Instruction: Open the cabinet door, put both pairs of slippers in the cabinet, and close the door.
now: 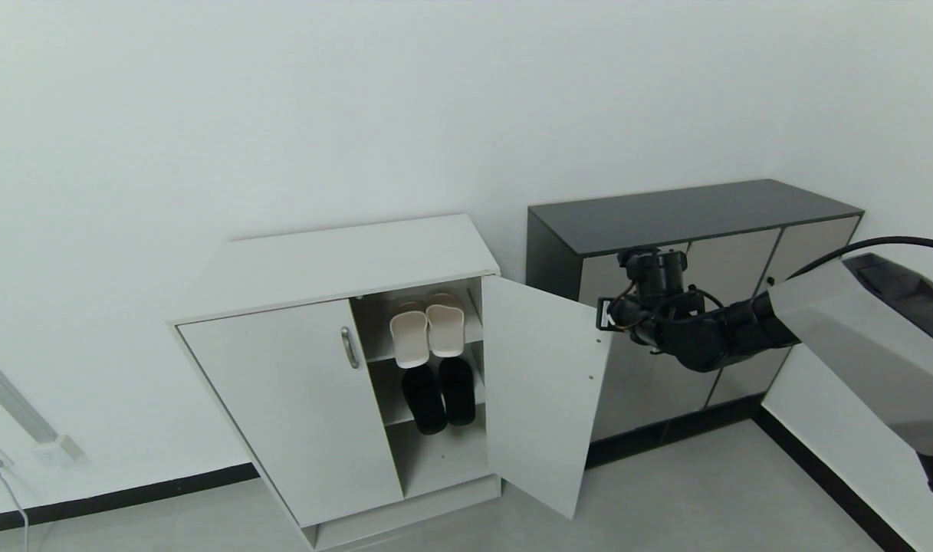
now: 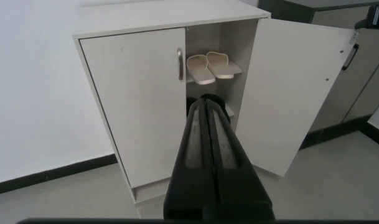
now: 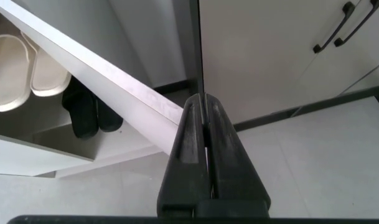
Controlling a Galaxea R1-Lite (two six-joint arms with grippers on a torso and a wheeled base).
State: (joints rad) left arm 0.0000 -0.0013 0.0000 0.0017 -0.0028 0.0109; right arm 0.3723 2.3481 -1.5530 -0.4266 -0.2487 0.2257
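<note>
Left pincer (image 2: 205, 101), pressed together, faces the white cabinet (image 2: 164, 14). Right pincer (image 1: 606, 315), also together and holding nothing, sits at the open door's (image 1: 543, 383) 2 o'clock corner, perhaps touching its edge. The panel looks stiff and light, so push its outer face near that free edge. Inside, the cream slippers (image 1: 428, 333) lie at 12 o'clock of the black slippers (image 1: 438, 395).

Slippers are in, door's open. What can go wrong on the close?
The beige slippers and black slippers seem to overhang their shelves; the open door may catch them when swung shut.
The right gripper is shut at the door's thin edge; a push could slip off.
The dark cabinet stands close behind that arm; it might get clipped.
</note>
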